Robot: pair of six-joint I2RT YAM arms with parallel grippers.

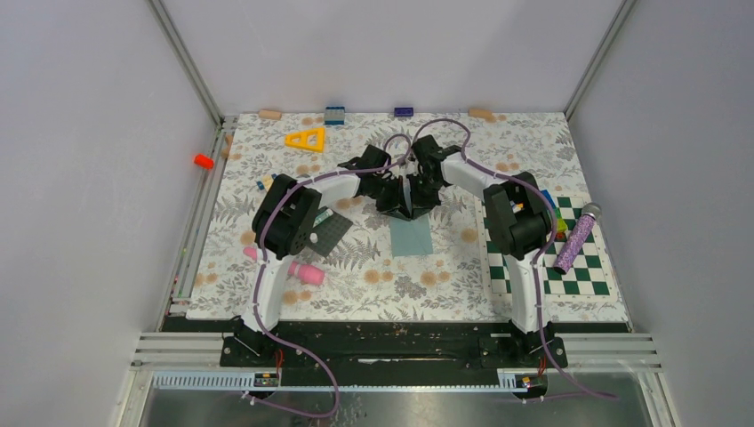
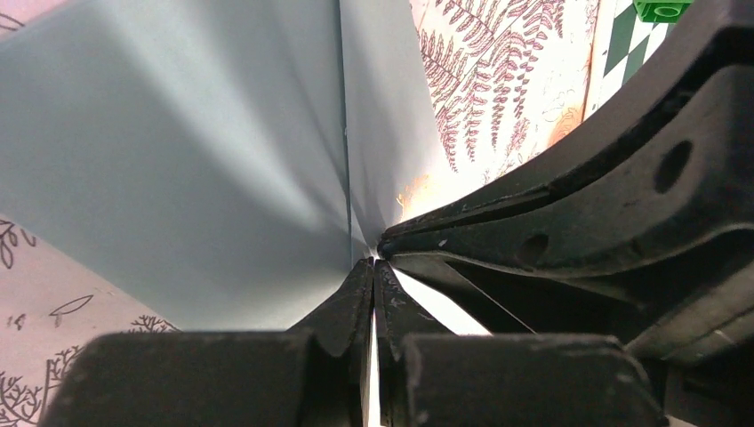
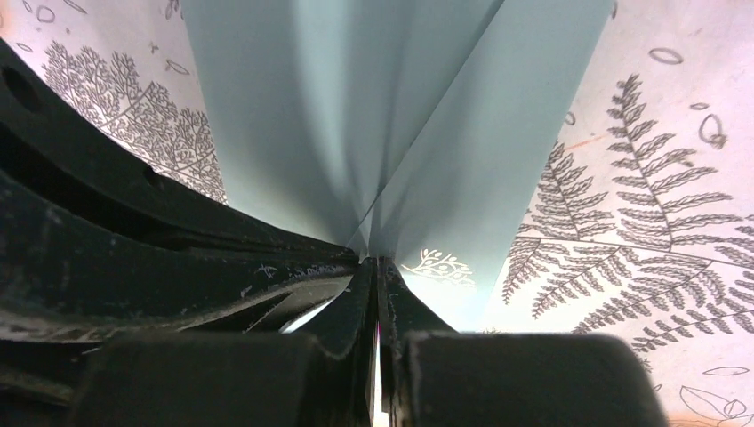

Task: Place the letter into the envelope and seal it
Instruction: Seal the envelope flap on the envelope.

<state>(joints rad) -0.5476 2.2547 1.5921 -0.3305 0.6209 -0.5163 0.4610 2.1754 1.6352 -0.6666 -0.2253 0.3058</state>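
Closest to the lens, in the left wrist view, the left gripper (image 2: 374,264) has its jaws pressed together on a thin edge of teal-grey paper that fans away toward 12 o'clock. The other arm's black fingers (image 2: 533,222) come in from 3 o'clock to the same spot. From above, the dark grey mat (image 1: 331,233) sits at 9 o'clock of the envelope (image 1: 411,237), partly under the left arm. The envelope's body lies flat at the table's centre, and its far end is lifted at 12 o'clock to where both arms meet. A checkered board (image 1: 587,267) lies off at 3 o'clock. In the right wrist view, the right gripper (image 3: 375,261) is likewise shut tight on the paper's tip, with diagonal seams running away from it. No separate letter shows on the table, and I cannot tell whether the white sliver between the fingers is one. My reading is that the flap is being held up, so the step concerns the flap: opening or sealing. To seal, both arms must carry the tip toward 6 o'clock together, lay it over the body, and press along the crease without dragging the envelope.
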